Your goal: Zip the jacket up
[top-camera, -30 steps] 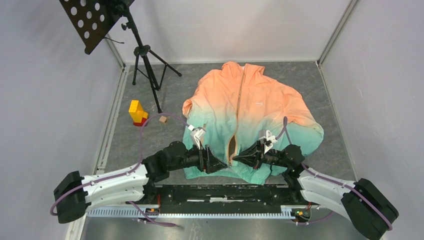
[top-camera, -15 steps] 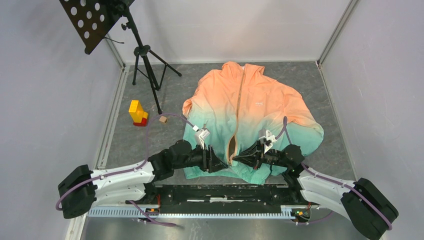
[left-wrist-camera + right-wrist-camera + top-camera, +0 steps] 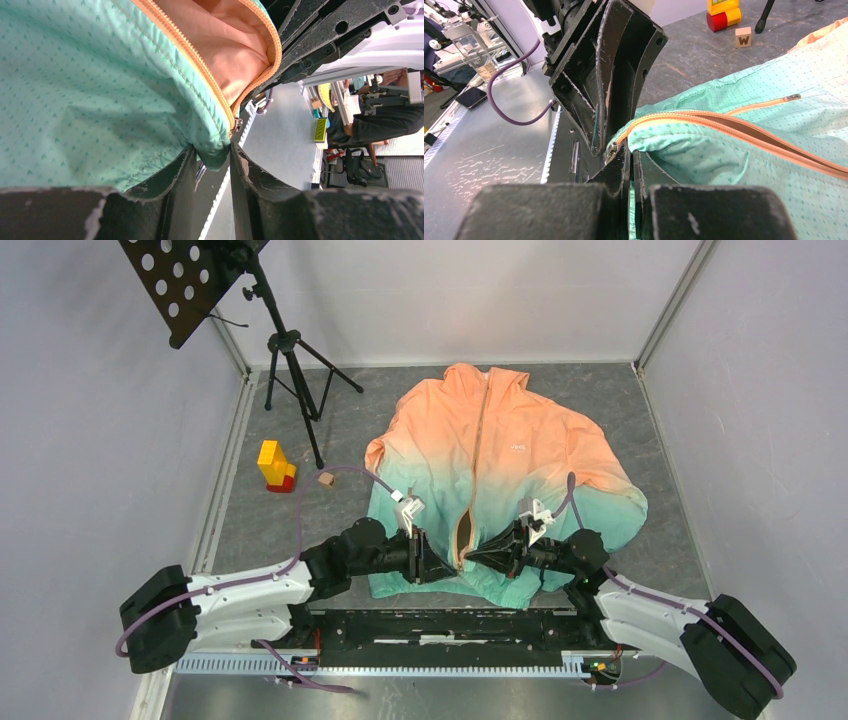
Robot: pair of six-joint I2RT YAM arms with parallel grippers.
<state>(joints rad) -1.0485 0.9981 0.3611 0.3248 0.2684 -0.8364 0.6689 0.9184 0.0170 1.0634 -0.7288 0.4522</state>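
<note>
Left of the zipper (image 3: 479, 455), our left gripper (image 3: 212, 152) has slid in closer and its jaws have narrowed, a gap still showing with the hem corner in it. The jacket (image 3: 520, 430) lies flat and unmoved, its zipper open at the foot. Right of the zipper our right gripper (image 3: 631, 150) stays clamped on the hem.

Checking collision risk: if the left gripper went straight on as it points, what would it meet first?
The jacket: its hem corner sits between the left gripper's fingers. Close behind, probably the right gripper, facing it.
</note>
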